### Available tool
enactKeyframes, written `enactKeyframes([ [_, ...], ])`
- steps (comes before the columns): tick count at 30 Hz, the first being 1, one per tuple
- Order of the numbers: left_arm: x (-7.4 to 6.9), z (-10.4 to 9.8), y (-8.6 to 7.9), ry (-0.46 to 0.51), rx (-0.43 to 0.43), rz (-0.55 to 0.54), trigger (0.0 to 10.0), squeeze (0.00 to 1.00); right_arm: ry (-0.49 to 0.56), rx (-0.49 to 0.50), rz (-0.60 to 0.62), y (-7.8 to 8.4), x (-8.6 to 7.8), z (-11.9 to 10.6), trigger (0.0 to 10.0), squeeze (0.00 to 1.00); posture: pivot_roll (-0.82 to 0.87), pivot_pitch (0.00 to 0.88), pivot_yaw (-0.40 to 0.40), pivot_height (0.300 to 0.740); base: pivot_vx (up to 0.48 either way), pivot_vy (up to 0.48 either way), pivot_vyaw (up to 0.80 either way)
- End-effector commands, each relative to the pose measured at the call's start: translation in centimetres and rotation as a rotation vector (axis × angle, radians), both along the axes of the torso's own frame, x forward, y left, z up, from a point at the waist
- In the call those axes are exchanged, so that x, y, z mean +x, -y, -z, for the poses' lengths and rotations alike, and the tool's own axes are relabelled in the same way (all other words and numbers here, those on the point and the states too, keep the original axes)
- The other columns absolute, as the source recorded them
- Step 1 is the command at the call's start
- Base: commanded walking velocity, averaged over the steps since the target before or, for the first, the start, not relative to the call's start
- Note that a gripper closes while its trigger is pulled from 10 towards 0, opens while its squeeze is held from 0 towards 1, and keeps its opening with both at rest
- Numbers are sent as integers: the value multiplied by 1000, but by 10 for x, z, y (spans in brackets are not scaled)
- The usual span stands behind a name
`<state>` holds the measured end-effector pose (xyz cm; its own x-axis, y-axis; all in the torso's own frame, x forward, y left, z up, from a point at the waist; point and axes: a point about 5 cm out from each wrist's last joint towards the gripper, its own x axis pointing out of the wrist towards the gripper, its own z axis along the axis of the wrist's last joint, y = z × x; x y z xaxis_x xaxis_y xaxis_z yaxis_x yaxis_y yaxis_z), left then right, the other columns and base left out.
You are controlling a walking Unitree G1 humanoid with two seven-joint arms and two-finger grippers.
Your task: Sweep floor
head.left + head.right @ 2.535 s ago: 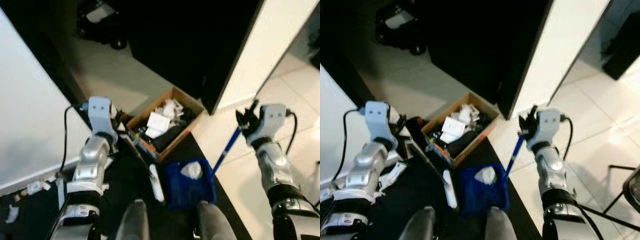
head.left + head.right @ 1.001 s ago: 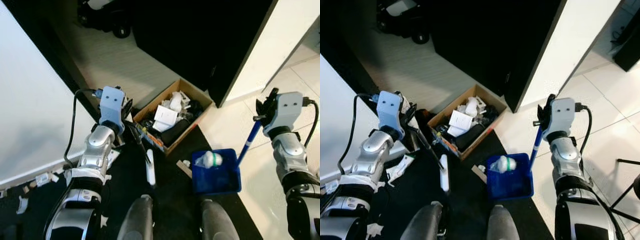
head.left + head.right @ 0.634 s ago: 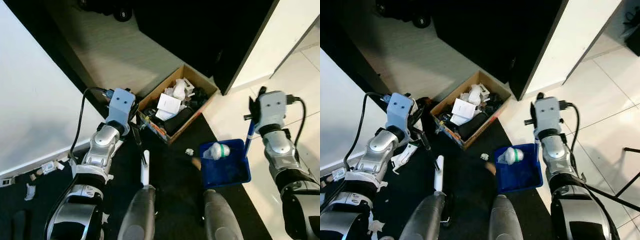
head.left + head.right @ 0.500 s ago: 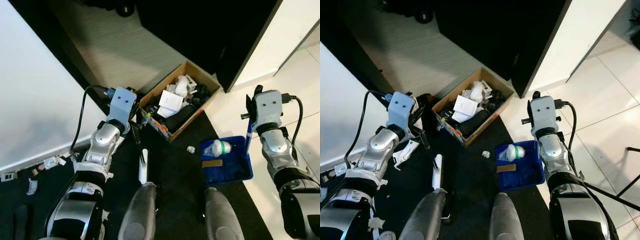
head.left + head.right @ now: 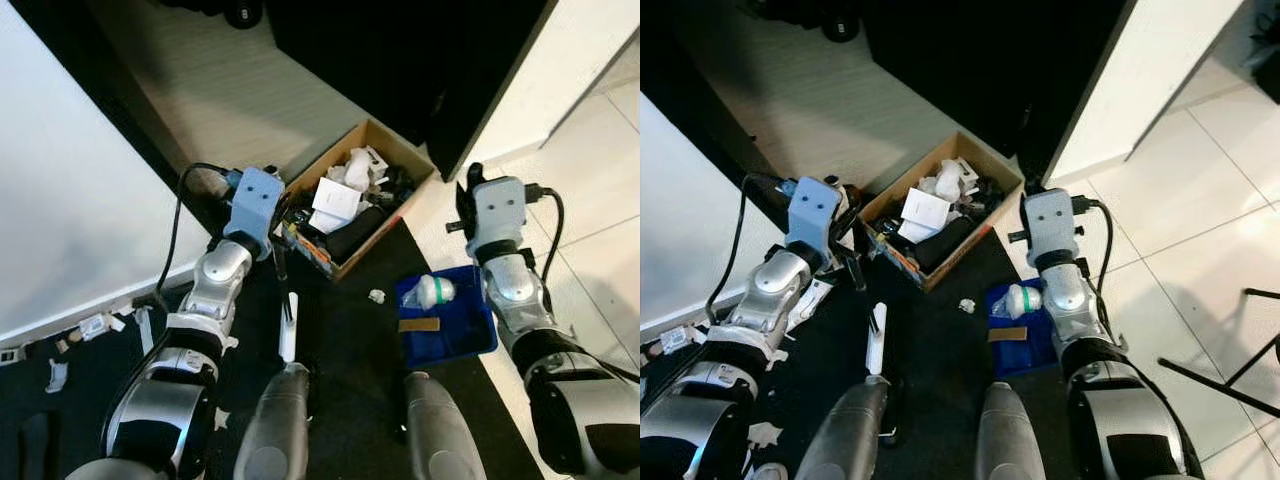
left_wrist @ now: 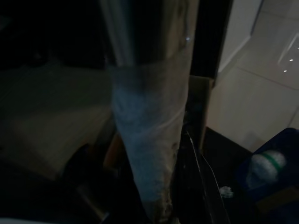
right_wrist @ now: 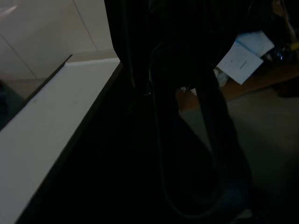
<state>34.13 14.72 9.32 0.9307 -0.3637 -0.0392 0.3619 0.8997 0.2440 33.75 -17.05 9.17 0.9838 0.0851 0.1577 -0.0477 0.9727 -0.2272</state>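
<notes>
**Right arm pulled in beside the dustpan, litter now in the pan**

Over the last half second the right arm has swung inward toward the robot's middle, and the blue dustpan (image 5: 448,322) now lies close against that forearm rather than out to its side. The brown strip (image 5: 420,325) that was already in the pan half a second ago lies in it, beside the white-and-green bundle (image 5: 433,291). The small white scrap (image 5: 377,296) sits on the black mat (image 5: 345,345) just outside the pan's edge, at about 9 o'clock from the pan.

The right pincer (image 5: 468,198) is held up at 12 o'clock from the pan, next to the corner of the cardboard box (image 5: 345,265). The right wrist view is very dark, and I cannot tell whether its fingers are clenched or released.

The left pincer (image 5: 272,262) is at the box's 9 o'clock side, clenched on the dark handle of the brush (image 5: 288,328), whose white head points down at the mat at 6 o'clock from the pincer. In the left wrist view the pale handle (image 6: 147,154) runs straight along the fingers, with the pan and its bundle (image 6: 265,165) seen beyond.

The box is full of white papers (image 5: 336,200) and dark items. White bits of litter (image 5: 97,326) lie along the foot of the white wall at 9 o'clock. The robot's two grey legs (image 5: 275,430) stand on the mat at 6 o'clock.
</notes>
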Motion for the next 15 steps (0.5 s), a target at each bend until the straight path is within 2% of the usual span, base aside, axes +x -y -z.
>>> enactKeyframes([
  [1, 0, -1, 8, 19, -26, 18, 10000, 0, -54, 138, 7, -15, -5, 13, 10000, 0, 64, 242, 30, 740, 0, 0, 0],
  [3, 0, -1, 8, 20, -25, 18, 10000, 0, -54, 149, 8, -16, -5, 13, 10000, 0, 64, 242, 30, 740, 0, 0, 0],
  [4, 0, -1, 7, 21, -27, 18, 10000, 0, -55, 192, -1, -19, -5, 13, 10000, 0, 64, 241, 27, 740, 0, 0, 0],
  [6, 0, -1, 5, 24, -33, 15, 10000, 0, -54, 249, -70, -30, -7, 15, 10000, 0, 67, 240, 27, 740, 0, 0, 0],
  [7, 0, -1, 5, 24, -33, 15, 10000, 0, -54, 249, -70, -30, -7, 15, 10000, 0, 67, 240, 27, 740, 0, 0, 0],
  [8, 0, 0, 2, 25, -34, 12, 10000, 0, -60, 275, -145, -38, -10, 17, 10000, 0, 68, 238, 26, 740, 0, 0, 0],
  [15, -1, 1, -1, 24, -27, 6, 10000, 0, -56, 247, -273, -52, -18, 20, 10000, 0, 65, 237, 27, 740, 0, 0, 0],
])
